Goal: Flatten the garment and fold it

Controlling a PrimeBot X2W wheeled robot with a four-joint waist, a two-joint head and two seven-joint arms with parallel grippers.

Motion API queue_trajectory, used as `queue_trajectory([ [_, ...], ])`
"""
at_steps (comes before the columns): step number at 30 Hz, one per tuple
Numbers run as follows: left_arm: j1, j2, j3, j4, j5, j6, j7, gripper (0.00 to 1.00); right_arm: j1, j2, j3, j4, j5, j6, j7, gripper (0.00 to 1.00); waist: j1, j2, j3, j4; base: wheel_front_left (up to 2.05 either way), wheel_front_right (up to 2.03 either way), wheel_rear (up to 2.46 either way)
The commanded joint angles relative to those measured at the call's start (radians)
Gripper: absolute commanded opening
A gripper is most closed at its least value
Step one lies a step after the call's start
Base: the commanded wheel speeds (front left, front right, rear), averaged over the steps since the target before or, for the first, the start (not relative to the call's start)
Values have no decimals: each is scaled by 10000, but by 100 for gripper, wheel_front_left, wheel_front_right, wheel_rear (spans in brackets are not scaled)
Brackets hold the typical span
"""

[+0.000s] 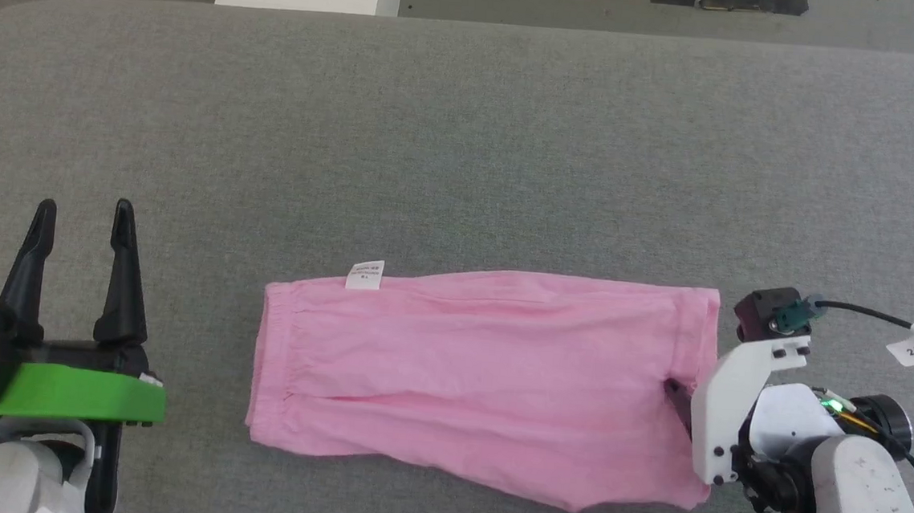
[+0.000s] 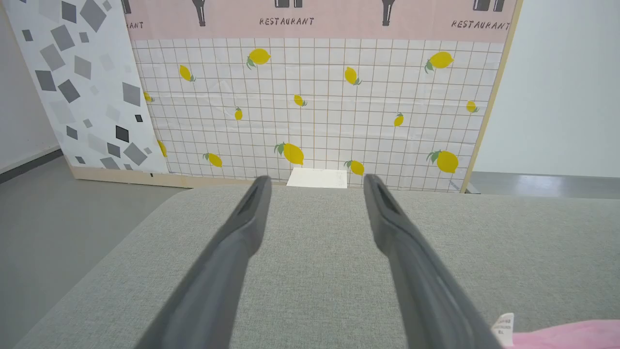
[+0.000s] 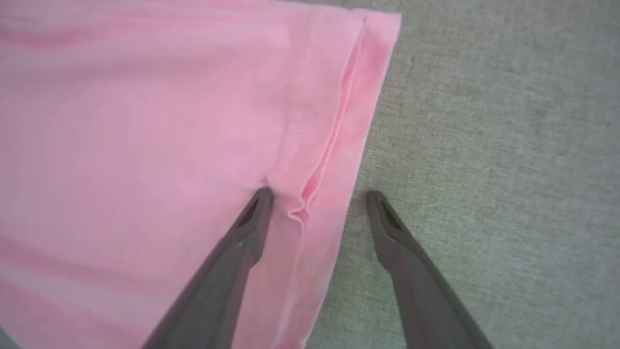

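Grey fabric tabletop [image 1: 466, 128], lemon-print backdrop panel [image 2: 310, 97] behind the far edge. Garment [image 1: 480, 379] lies near the robot's edge of the table, right of centre, long axis left-right. The gathered elastic edge is at the robot's left end with the white label [image 1: 365, 275] sticking out at the far corner; the stitched hem is at the right end. It lies mostly flat, with one long crease running lengthwise, and looks already doubled once along its length, though the layers can't be counted from here. Right gripper [image 3: 318, 194] is down at the hem end, jaws spread and holding nothing. One finger is on the pink cloth just inside the hem stitching, the other on bare table just off the edge, so the hem and a small pucker sit between them. Left gripper [image 1: 85, 206] is open and empty, well apart from the elastic end, fingers pointing away from the robot with cloth off to its right. Right arm is clearly the nearer one. Likely next step: pinch the hem. Risk: thin jersey, so it may catch only the top layer.
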Motion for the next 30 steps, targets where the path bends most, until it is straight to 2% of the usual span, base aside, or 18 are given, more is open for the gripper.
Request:
queue_trajectory([
  [1, -4, -153, 155, -4, 255, -174, -46, 100, 19, 12, 87, 346, 17, -15, 82, 17, 0, 0, 16, 5, 0, 0, 0],
  [2, 46, -292, 265, 24, 367, -282, -46, 100, -8, 12, 89, 405, 44, -15, 71, 0, 0, 0, 12, -3, 0, 0, 0],
  [7, 173, -716, 678, 118, 843, -757, -47, 100, -204, 12, -210, 378, 48, -15, 73, 0, 0, 0, -33, -75, 0, 0, 0],
  [11, 231, -947, 871, 310, 975, -1183, -48, 100, -385, -59, -918, 106, -260, -15, 197, 0, 0, 0, -99, -119, 0, 0, 0],
  [15, 251, -1020, 907, 709, 896, -1551, -48, 100, -588, -584, -1808, -98, -616, -15, 533, 0, 0, 0, -149, -179, 0, 0, 0],
  [20, 185, -1057, 934, 1085, 871, -1693, -48, 100, -875, -1333, -2572, -39, -938, -15, 923, 0, 0, 0, -215, -285, 0, 0, 0],
  [25, 274, -1095, 904, 1374, 835, -1688, -45, 100, -1037, -2048, -2288, 157, -1040, -15, 1454, 0, 0, 0, -437, -435, 0, 0, 0],
  [30, 399, -1081, 901, 1392, 776, -1597, 122, 100, -1067, -2867, -1037, -907, -358, -15, 2692, 0, 0, 0, -703, -536, 0, 0, 0],
])
